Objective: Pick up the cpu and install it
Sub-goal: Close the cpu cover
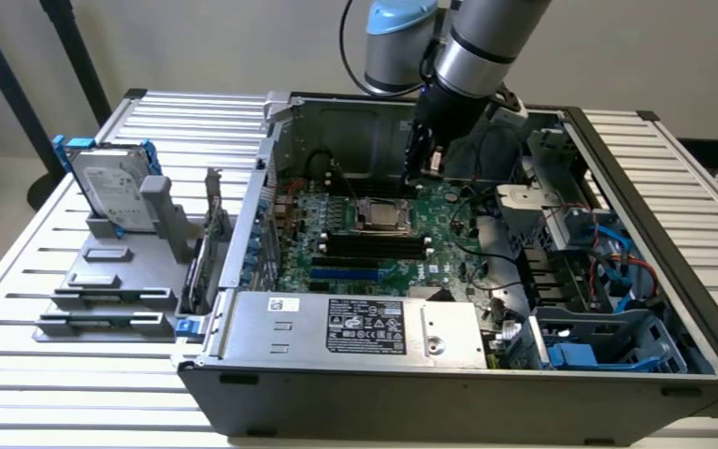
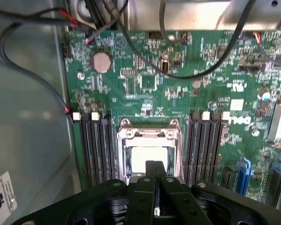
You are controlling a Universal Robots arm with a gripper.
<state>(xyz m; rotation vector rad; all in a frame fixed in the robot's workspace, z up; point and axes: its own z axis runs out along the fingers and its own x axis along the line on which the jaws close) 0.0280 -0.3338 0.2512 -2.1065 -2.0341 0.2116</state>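
Closed tight, the gripper [image 2: 154,165] hangs inside the open computer case [image 1: 658,374] with its two black fingers [image 2: 149,174] pressed together and nothing visible between them. In the wrist view the fingertips sit right over the edge of the metal socket frame [image 2: 150,133] on the green motherboard [image 2: 145,79]. The cpu [image 2: 147,157] shows as a pale, shiny square lying flat inside that frame, partly covered by the fingertips. Whether the tips touch it cannot be told.

Rows of black memory slots [image 2: 96,145] flank the socket on both sides. A round silver coin battery [image 2: 102,61] sits on the board farther off, and black cables [image 2: 210,65] loop across the board beyond the socket.

In the exterior view the arm [image 1: 490,37] reaches down into the case from behind, and the gripper [image 1: 424,173] hovers over the board just behind the socket [image 1: 381,217] and a little towards the exterior view's right of it. A silver box with a black label [image 1: 359,325] fills the near side of the case. Outside the case, at the exterior view's left, a hard drive [image 1: 109,187] with a blue bracket stands upright in a grey holder [image 1: 116,281] on the slatted table [image 1: 35,374].
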